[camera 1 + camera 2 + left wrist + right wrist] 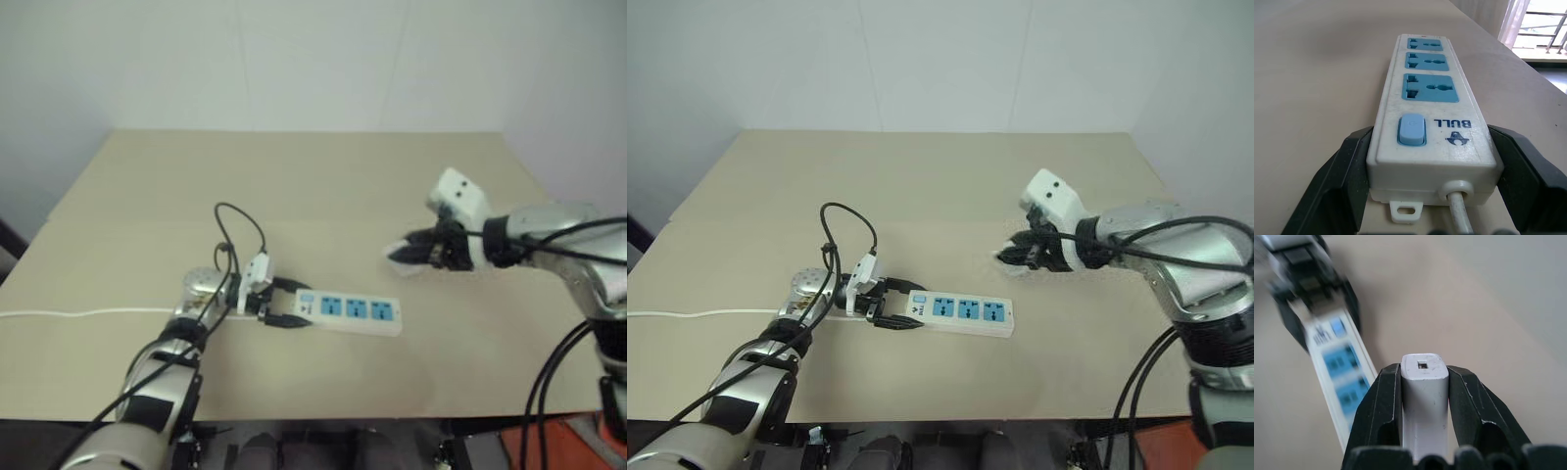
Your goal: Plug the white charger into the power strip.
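Your right gripper (1424, 396) clamps the white charger (1424, 382), left gripper (1425, 196) pins the power strip (1432, 117): prongs hidden beyond the jaws may miss a socket.

A broad, flat, beige tabletop (921, 186) carries the things; directly on it lies a long white plastic power strip (960, 313) with three blue socket faces, near the front edge; its thin white cord (696, 314) trails leftward across the surface.
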Robot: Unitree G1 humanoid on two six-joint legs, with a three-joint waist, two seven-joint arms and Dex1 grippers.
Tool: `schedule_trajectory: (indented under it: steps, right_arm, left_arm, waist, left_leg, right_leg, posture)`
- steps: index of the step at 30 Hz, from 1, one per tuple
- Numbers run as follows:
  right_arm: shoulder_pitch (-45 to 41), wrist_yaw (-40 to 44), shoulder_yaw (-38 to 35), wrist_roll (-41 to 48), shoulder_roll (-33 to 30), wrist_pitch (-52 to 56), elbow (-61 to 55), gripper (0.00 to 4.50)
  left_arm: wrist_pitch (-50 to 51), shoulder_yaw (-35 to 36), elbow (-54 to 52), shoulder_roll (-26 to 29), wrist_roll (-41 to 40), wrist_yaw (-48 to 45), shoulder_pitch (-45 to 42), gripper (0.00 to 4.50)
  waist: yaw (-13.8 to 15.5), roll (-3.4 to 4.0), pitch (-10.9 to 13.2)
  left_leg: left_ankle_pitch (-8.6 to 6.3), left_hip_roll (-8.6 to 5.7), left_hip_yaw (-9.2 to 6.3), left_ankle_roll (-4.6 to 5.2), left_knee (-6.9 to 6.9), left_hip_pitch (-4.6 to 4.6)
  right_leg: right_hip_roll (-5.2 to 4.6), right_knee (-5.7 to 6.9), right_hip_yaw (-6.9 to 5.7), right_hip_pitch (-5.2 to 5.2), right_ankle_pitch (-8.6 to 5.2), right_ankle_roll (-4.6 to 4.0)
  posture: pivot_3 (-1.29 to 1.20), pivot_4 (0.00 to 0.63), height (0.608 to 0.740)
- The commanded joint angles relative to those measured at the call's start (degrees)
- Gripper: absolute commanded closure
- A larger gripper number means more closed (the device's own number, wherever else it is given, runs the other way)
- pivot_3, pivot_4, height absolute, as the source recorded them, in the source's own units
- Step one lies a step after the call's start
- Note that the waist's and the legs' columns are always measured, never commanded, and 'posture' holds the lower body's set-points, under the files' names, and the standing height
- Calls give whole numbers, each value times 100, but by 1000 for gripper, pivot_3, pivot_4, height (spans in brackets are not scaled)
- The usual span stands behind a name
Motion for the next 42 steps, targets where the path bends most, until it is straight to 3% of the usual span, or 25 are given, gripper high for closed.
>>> schedule_trajectory:
  steps: [1,9,21,42]
  right_arm:
    - [338,417,-279,-74,459,-1417,354,3376]
    - [793,846,-386,-253,1757,-3588,1377,3376]
    - [874,1173,-399,-147,2973,-4314,2572,3376]
    - [731,1880,-240,-487,3363,-4874,3684,3376]
  left_arm:
    - [140,112,-283,-12,-18,52,15,1236]
    - [522,162,-973,38,-92,173,382,1236]
    - [874,235,-1427,395,-119,216,513,1236]
    - [1179,254,-1810,558,-232,220,946,1236]
  waist:
    - [-5,0,0]
    - [-22,1,1]
    - [-38,3,1]
    - [-56,7,3]
  left_leg:
    - [0,-1,0,0,0,-2]
    - [1,1,-1,-1,0,2]
    - [2,2,0,-4,-2,8]
    - [4,3,2,-6,-4,27]
  right_leg:
    - [0,0,-1,-1,0,0]
    - [2,0,-2,1,0,0]
    - [5,8,1,0,0,0]
    - [6,21,7,5,0,-1]
  posture:
    - [0,150,740]
    - [0,150,740]
    - [0,150,740]
    - [0,150,740]
